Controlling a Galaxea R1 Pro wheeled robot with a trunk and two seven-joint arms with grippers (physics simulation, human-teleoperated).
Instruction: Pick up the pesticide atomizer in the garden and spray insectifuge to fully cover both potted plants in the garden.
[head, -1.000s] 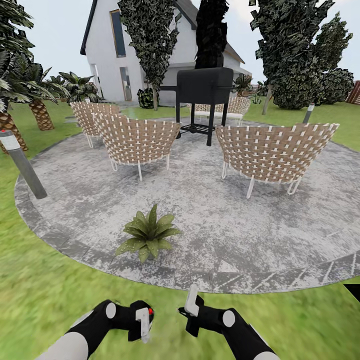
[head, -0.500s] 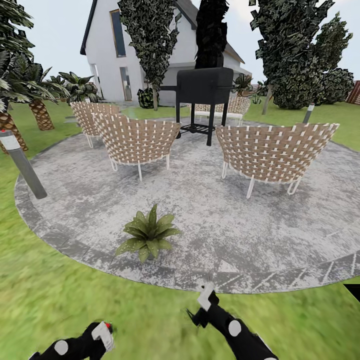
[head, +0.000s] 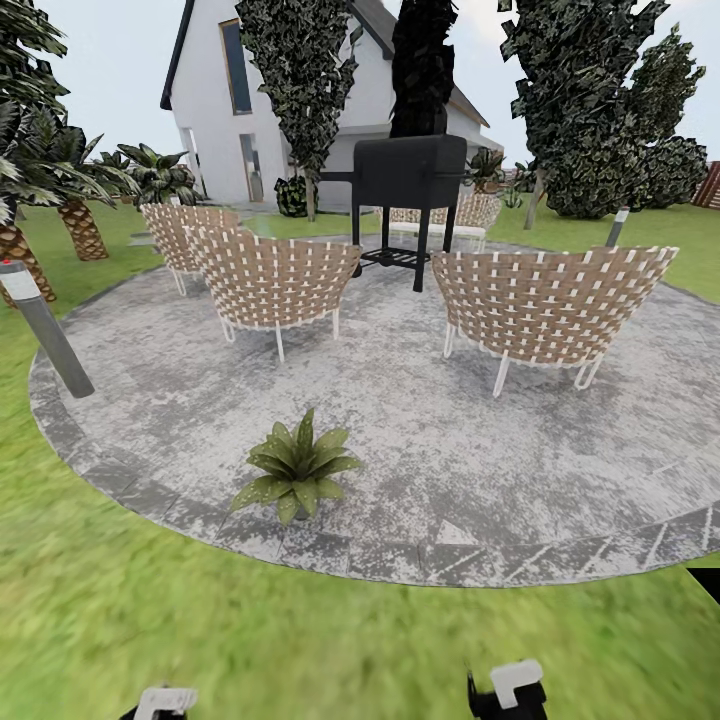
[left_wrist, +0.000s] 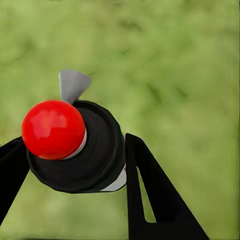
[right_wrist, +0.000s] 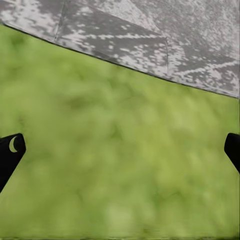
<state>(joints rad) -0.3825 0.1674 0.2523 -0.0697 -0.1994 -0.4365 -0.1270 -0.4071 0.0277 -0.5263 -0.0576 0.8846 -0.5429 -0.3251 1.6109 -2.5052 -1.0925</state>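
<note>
While the small dark cylindrical pesticide atomizer (left_wrist: 97, 155), topped by a round red knob (left_wrist: 52, 129) and a grey nozzle (left_wrist: 73, 84), is pinched between the two black fingers of the left gripper (left_wrist: 75, 145), it is seen end-on in the left wrist view. Its long axis is thus judged to run roughly along the gripper's line of sight, towards blurred green lawn (left_wrist: 175, 75).

The right gripper (right_wrist: 120, 150) is spread wide with nothing between its fingers, over grass just short of the edge of the round grey paved patio (right_wrist: 150, 45).

In the head view one low potted plant (head: 296, 468), a rosette of pointed green leaves, is seen on the near part of the patio, close to its rim. It lies ahead of both arms, about midway between them and well apart from either. The nozzle's bearing relative to the plant cannot be told. The laden left arm is judged the one to be carried forward and aimed. A second plant is not identified.
</note>
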